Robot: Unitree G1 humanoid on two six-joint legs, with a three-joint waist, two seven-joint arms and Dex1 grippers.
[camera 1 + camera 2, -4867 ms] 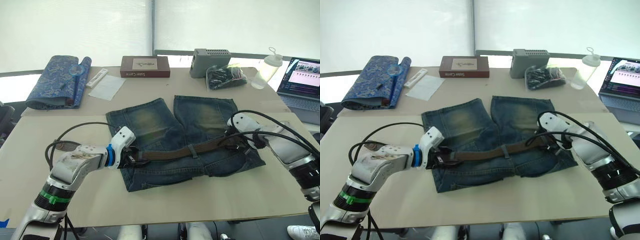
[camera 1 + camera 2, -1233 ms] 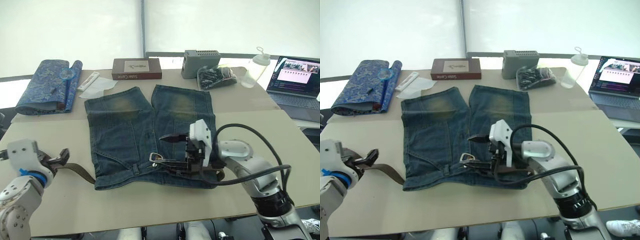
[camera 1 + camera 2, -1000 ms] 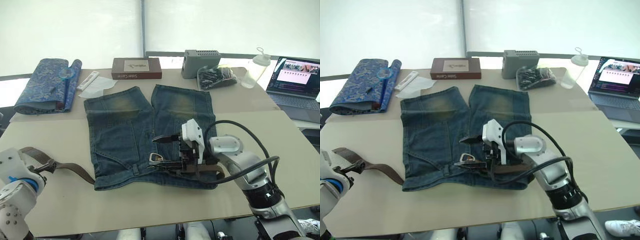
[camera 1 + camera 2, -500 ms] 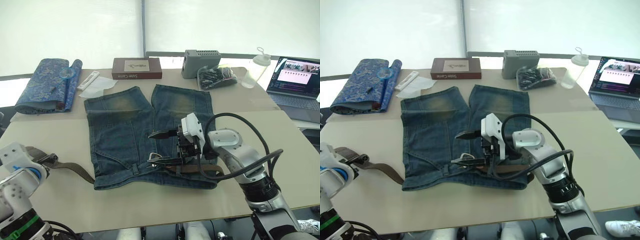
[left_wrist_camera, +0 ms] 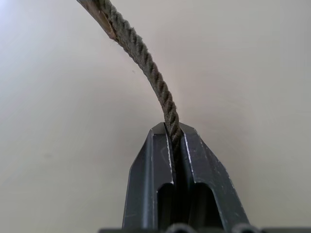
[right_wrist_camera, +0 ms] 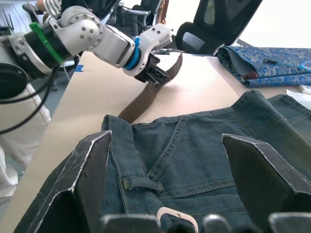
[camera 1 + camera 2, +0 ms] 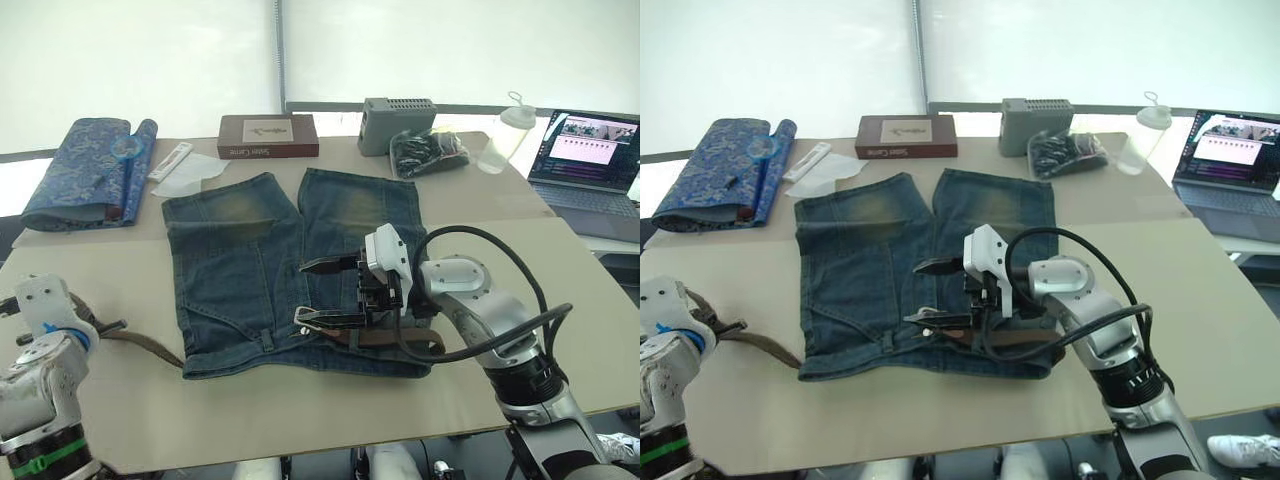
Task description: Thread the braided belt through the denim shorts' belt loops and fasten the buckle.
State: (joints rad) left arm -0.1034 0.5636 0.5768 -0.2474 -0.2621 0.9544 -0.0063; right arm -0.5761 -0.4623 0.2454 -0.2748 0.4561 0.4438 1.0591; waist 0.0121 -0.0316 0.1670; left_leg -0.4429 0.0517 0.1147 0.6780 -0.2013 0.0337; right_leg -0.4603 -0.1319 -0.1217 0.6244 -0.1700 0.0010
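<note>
The denim shorts (image 7: 262,262) lie flat mid-table, waistband toward me. The braided belt (image 7: 146,345) runs out of the waistband's left corner across the bare table. My left gripper (image 5: 174,128) is shut on that free end, the braid pinched between its black fingers. More brown belt (image 7: 392,338) lies along the waistband's right half. The silver buckle (image 7: 305,318) rests on the waistband's middle. My right gripper (image 7: 303,291) hovers there open, its fingers standing wide to either side of the buckle (image 6: 177,216). One belt loop (image 6: 141,183) shows just left of the buckle.
A folded blue patterned cloth (image 7: 80,170) lies back left beside white paper (image 7: 190,175). Along the far edge stand a brown box (image 7: 267,135), a grey box (image 7: 398,110), a black bag (image 7: 425,152) and a bottle (image 7: 500,140). A laptop (image 7: 590,150) sits at the right.
My left gripper's fingers have closed on the belt's free end left of the shorts. My right gripper has stayed open while rising and moving across to over the buckle.
</note>
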